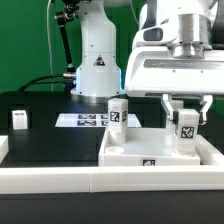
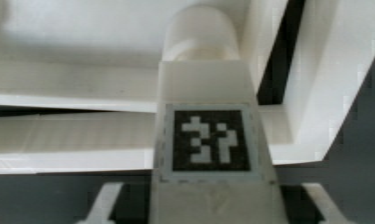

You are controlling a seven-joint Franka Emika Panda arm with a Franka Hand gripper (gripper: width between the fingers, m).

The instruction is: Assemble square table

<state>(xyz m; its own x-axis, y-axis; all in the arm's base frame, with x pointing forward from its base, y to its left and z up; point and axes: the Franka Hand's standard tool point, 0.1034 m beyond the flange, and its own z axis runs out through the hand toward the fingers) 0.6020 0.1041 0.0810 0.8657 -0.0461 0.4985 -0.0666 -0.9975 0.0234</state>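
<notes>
Nearest the lens, the long white border rail point(image 1: 60, 180) is laid across the bottom of the frame. Behind it, at lower right, the square tabletop point(image 1: 150, 142) is seen. A leg post point(image 1: 186, 127) is stood at its right corner, flanked by the gripper point(image 1: 186, 112); it is pinched between the fingers. Light, rigid, smooth plastic is judged, best gripped on the post's flat sides. A second leg post point(image 1: 118, 114) is stood nearby, with the marker board point(image 1: 85, 120) behind.
</notes>
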